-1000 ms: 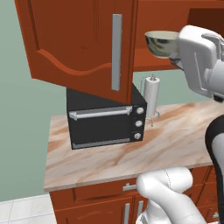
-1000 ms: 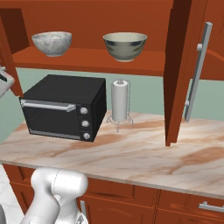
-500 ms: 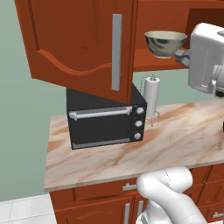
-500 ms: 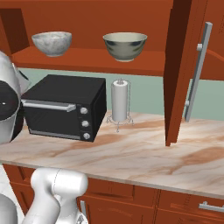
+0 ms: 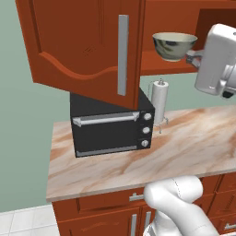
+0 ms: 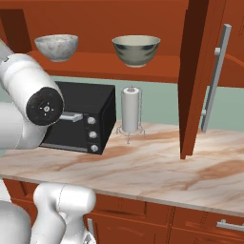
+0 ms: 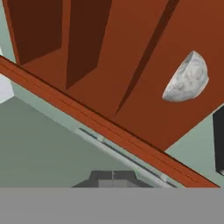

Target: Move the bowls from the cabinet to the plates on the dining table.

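Note:
The cabinet (image 6: 157,19) stands open, its doors (image 5: 87,46) swung out. On its shelf sit two bowls. The grey metal bowl (image 6: 136,50) with a cream inside (image 5: 174,45) is to the right of the speckled marble bowl (image 6: 57,46). The hand view is rolled, so the shelf runs slantwise there, with the marble bowl (image 7: 187,81) at upper right, well away from the hand. My gripper (image 7: 113,176) is shut with nothing in it. In the left base view my white arm (image 5: 216,60) hangs just right of the grey bowl. The plates and the dining table are out of view.
A black oven (image 6: 81,119) stands on a short marble counter (image 5: 184,147) below the cabinet, with a paper towel holder (image 6: 131,112) beside it. The right door (image 6: 200,76) juts out over the counter with its long grey handle (image 6: 217,76). Drawers (image 6: 209,224) sit under the counter.
My arm has swung: it slid right off the grey bowl in the left base view and came in large from the left edge in the right base view. Bowls and doors have not moved.

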Tool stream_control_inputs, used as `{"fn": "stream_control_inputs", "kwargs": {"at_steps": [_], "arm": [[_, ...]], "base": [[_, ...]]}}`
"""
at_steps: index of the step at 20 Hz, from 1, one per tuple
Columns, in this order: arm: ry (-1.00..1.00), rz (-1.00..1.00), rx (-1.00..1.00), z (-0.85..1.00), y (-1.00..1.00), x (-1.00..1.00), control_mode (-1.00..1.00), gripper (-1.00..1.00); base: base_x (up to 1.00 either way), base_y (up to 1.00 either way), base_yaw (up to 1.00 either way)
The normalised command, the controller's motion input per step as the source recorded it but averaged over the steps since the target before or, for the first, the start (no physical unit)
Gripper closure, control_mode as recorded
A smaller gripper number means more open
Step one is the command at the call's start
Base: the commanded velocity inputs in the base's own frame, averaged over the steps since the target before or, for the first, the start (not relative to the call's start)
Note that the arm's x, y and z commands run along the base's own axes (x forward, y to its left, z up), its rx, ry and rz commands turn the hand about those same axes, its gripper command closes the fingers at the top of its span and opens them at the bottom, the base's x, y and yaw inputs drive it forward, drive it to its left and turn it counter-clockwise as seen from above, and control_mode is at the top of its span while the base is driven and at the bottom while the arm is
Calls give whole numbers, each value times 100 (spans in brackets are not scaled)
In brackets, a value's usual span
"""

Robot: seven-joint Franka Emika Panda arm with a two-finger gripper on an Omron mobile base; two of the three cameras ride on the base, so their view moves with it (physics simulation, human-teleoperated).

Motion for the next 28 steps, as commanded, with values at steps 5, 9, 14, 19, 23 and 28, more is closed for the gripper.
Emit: {"fn": "stream_control_inputs", "kwargs": {"at_steps": [5,9,14,19,23,28], "arm": [[8,5,9,-2,-11,48,-100,100],[4,4,7,-12,-4,51,-100,100],[0,2,4,-23,9,45,-100,-100],[0,2,4,-18,14,39,-100,-100],[1,5,6,-9,20,41,-100,-100],[5,14,9,-1,4,42,-100,-100]], "base": [[0,0,0],[0,0,0],[0,0,0],[0,0,0],[0,0,0],[0,0,0]]}}
